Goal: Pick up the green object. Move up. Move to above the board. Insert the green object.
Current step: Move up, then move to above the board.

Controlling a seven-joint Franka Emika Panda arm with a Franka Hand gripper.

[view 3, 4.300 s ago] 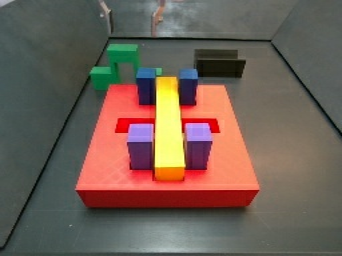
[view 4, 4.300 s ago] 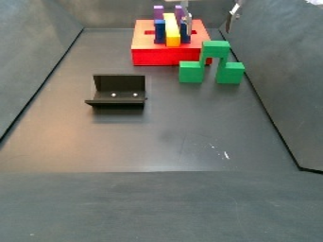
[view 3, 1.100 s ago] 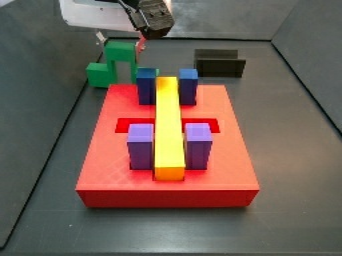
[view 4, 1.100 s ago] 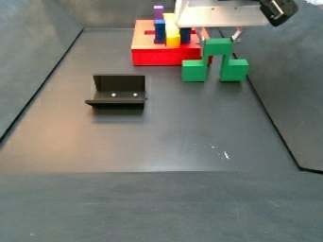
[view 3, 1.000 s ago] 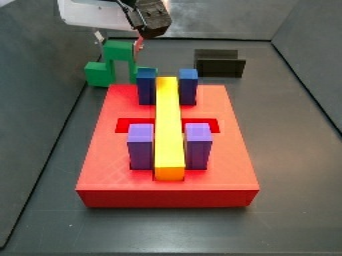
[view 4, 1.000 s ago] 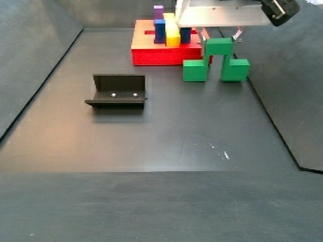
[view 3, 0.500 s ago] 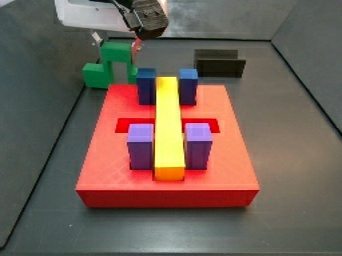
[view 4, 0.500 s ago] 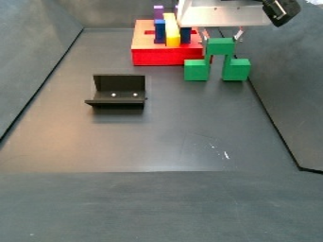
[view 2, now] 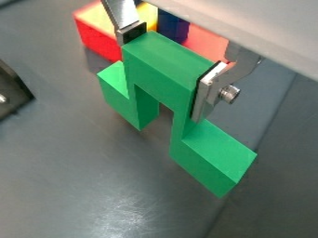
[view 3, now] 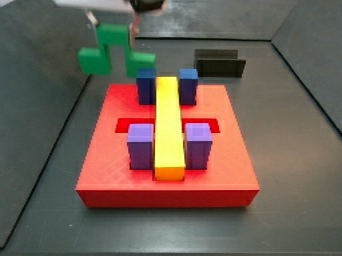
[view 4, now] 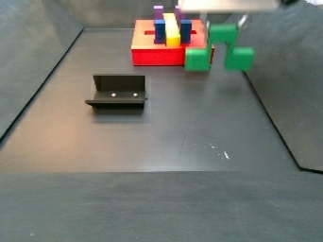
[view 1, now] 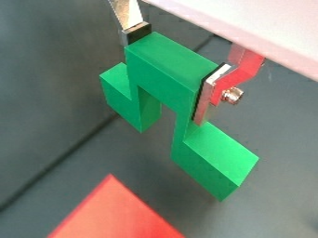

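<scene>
Two gripper (view 2: 172, 63) fingers clamped on the green object (view 2: 172, 112), airborne beside the board (view 3: 134, 160)

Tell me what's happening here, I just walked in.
A robot arm's gripper is shut on the raised middle of a green arch-shaped piece, one silver finger on each side. In both side views the piece hangs off the floor, beside the far end of the red board and not yet over it. The board carries a yellow bar with blue and purple blocks alongside. A dark fixture stands untouched on the floor.
</scene>
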